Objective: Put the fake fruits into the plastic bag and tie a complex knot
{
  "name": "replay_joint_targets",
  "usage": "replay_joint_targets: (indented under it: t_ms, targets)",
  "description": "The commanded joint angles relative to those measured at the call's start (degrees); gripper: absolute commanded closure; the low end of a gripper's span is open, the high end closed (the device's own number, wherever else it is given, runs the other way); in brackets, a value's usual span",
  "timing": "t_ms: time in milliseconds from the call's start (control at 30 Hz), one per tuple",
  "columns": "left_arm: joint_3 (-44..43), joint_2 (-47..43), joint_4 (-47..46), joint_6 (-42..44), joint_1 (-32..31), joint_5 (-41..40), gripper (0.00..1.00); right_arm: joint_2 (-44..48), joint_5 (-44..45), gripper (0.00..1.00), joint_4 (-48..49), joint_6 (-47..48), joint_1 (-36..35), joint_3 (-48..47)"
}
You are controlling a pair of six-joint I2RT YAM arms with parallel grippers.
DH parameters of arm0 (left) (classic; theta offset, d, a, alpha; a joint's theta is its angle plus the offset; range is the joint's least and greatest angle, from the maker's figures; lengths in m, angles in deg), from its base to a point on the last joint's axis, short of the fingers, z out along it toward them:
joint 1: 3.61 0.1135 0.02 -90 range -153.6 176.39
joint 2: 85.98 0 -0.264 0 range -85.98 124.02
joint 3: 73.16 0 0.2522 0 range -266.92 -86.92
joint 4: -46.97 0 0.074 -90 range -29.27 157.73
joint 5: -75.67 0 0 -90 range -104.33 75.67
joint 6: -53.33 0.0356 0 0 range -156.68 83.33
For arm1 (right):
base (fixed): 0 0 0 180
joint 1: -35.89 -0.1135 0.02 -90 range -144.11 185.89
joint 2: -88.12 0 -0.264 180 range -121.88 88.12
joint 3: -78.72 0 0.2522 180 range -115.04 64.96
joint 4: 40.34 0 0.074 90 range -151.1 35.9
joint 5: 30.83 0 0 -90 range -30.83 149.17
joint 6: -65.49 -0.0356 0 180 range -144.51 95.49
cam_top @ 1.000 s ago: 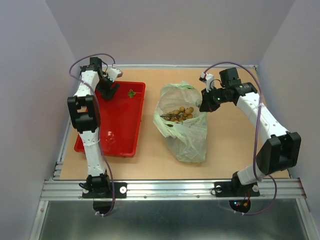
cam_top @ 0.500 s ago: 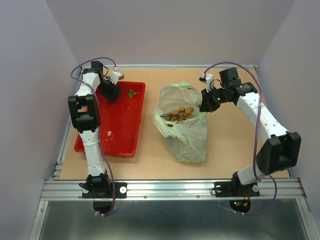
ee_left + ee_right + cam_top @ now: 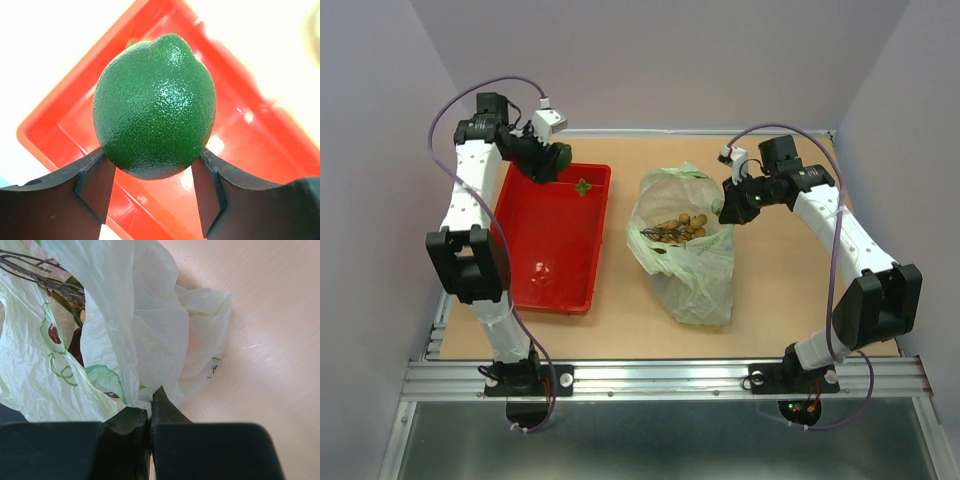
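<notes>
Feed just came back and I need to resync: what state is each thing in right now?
Left gripper: shut on the lime, in the air over the tray.
Lime: gripped, off the tray.
Right gripper: shut on the edge of the bag.
Bag: mouth open, untied, brown bunch inside.
Tray: on the table, a small green piece in it.

The tray (image 3: 555, 240) lies on the left half of the bench (image 3: 780, 300), with the plastic bag (image 3: 698, 285) to its right, near the middle. A bunch (image 3: 682, 226) sits inside the bag's far part. The left gripper (image 3: 553, 162) holds a round fruit (image 3: 155, 105) above the tray's far edge. The right gripper (image 3: 150, 407) pinches the bag's right rim.
</notes>
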Motion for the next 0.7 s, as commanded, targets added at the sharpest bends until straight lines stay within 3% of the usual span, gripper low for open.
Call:
replay_joint_targets:
  t_ms: [0,167,300,467,567,600,667]
  targets:
    - [2.6,-8.3,5.3,3.9,-6.9,6.5,0.66,0.6,-1.4,1.00,0.6,1.1,-0.4,-2.5]
    - [2.8,-12.0,2.3,-0.3,-20.0,6.3,0.66,0.5,-1.5,0.99,0.6,1.5,-0.4,-2.6]
    - [0.7,-9.8,0.0,-3.0,-30.0,4.0,0.66,0.6,-1.5,1.00,0.6,1.7,-0.4,-2.6]
    - [2.3,-5.0,-5.4,-6.0,-37.9,-1.2,0.66,1.6,-1.1,1.00,0.6,1.8,-0.4,-1.9]
    - [6.2,-4.6,-10.6,-10.0,-40.4,-2.6,0.57,2.8,-1.0,1.00,0.6,1.4,-0.4,-0.7]
    - [6.9,-4.7,-14.1,-11.1,-41.3,-3.3,0.46,3.2,-1.0,1.00,0.6,1.4,-0.4,-0.3]
    - [7.5,-3.9,-17.4,-13.7,-43.8,-6.2,0.37,4.2,-1.0,1.00,0.7,1.3,-0.4,1.2]
